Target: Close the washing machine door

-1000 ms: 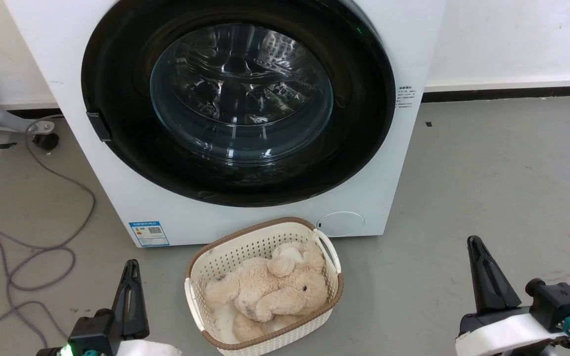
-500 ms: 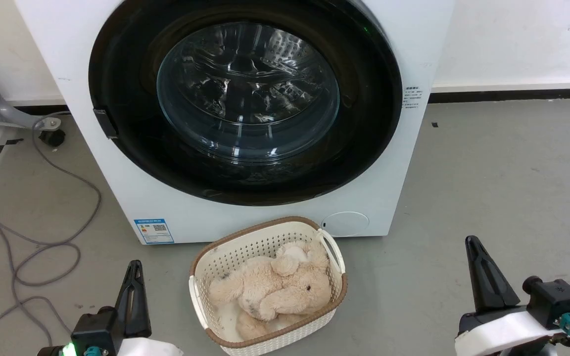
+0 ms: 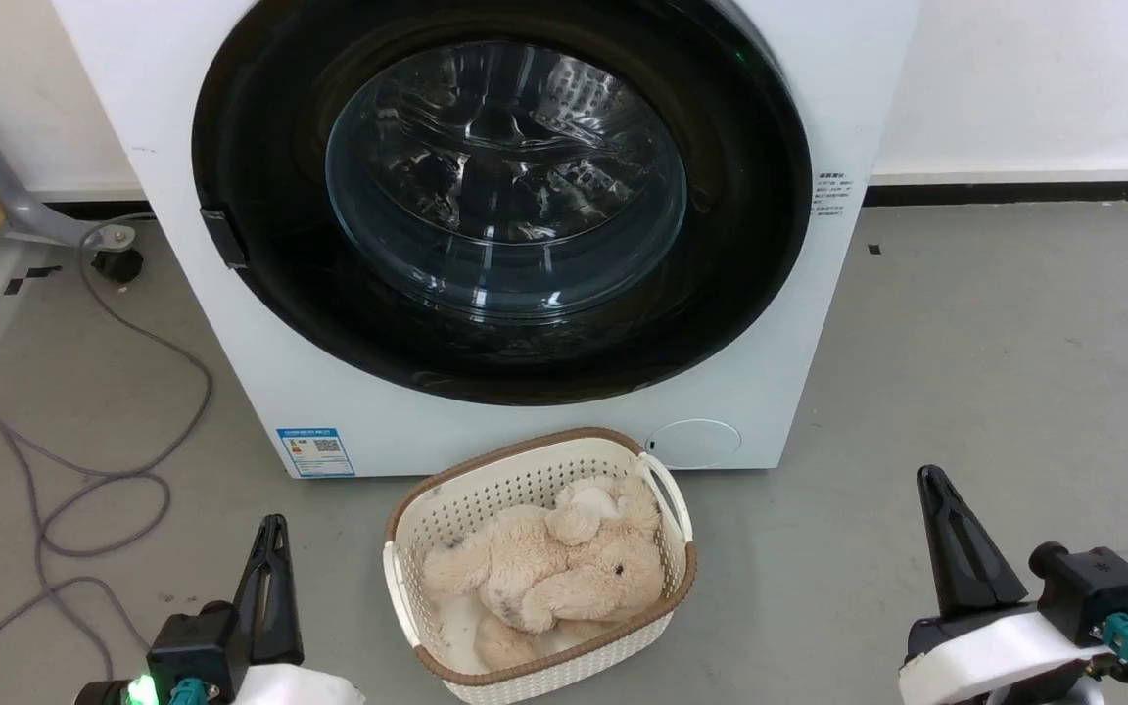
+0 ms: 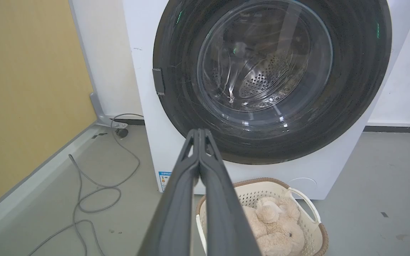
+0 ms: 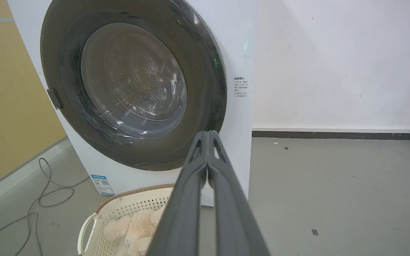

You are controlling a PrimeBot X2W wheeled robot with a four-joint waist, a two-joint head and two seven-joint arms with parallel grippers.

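Both pinched together, empty, left gripper (image 3: 272, 529), right gripper (image 3: 929, 480), washing machine door (image 3: 500, 196) flush, open floor (image 3: 975, 333) beside basket (image 3: 525, 452).

- The washing machine door (image 3: 500, 196) fills the upper centre, lying flush against the white washing machine (image 3: 525, 436).
- A cream basket (image 3: 535, 458) at bottom centre holds a plush toy (image 3: 549, 573).
- The left gripper (image 3: 275, 526) is at lower left and the right gripper (image 3: 929, 478) at lower right, both well apart from the door.
- A grey cable (image 3: 114, 478) loops at left.

The washing machine door (image 3: 500, 196) is shiny black plastic around clear glass, the basket (image 3: 486, 501) holey plastic, the toy (image 3: 554, 573) fluffy cloth.
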